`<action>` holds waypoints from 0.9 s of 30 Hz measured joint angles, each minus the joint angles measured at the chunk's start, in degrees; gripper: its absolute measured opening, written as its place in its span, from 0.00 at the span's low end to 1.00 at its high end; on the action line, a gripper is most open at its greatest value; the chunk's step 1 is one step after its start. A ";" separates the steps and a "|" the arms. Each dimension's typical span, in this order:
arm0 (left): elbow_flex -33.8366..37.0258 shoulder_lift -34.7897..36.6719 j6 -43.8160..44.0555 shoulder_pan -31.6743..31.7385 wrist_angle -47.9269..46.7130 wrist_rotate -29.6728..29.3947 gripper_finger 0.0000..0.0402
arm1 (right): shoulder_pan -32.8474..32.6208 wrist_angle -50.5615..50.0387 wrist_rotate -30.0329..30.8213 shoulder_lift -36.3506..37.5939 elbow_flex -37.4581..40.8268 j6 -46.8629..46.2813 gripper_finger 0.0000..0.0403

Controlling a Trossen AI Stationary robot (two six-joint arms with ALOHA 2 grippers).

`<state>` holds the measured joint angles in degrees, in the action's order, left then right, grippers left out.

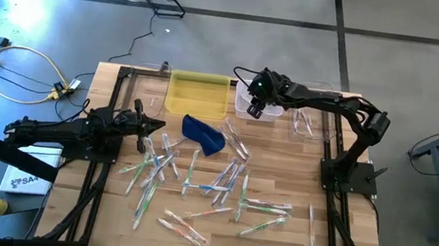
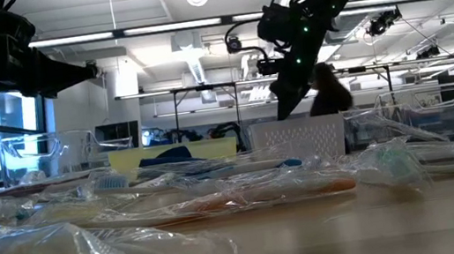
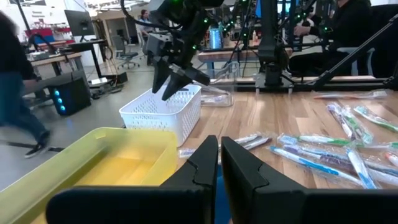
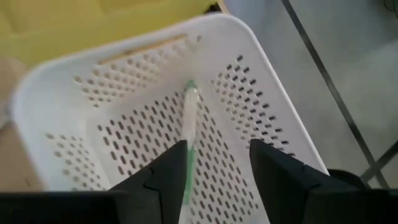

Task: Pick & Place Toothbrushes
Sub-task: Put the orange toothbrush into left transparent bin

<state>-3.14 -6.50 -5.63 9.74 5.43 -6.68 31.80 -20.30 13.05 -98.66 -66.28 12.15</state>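
Several toothbrushes (image 1: 212,184) in clear wrappers lie scattered over the wooden table. My right gripper (image 1: 256,108) hangs open over the white perforated basket (image 1: 248,101) at the far edge. In the right wrist view, one white and green toothbrush (image 4: 188,124) shows inside the basket (image 4: 124,74) below the open fingers (image 4: 217,168), close to one of them; whether it touches that finger, I cannot tell. My left gripper (image 1: 149,123) waits, shut, at the table's left side, pointing toward the dark blue pouch (image 1: 204,134).
A yellow tray (image 1: 198,94) stands left of the basket at the far edge. A clear container holding toothbrushes sits to its right. The blue pouch lies near the table's middle. Beyond the table are people and workbenches.
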 joint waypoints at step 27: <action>0.00 0.00 -0.07 -0.01 -1.09 0.02 0.04 | -20.82 3.18 -1.13 22.89 0.00 -21.17 0.11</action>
<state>-3.14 -6.50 -5.69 9.74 4.34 -6.66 10.98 -17.12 11.92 -75.77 -66.28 -9.02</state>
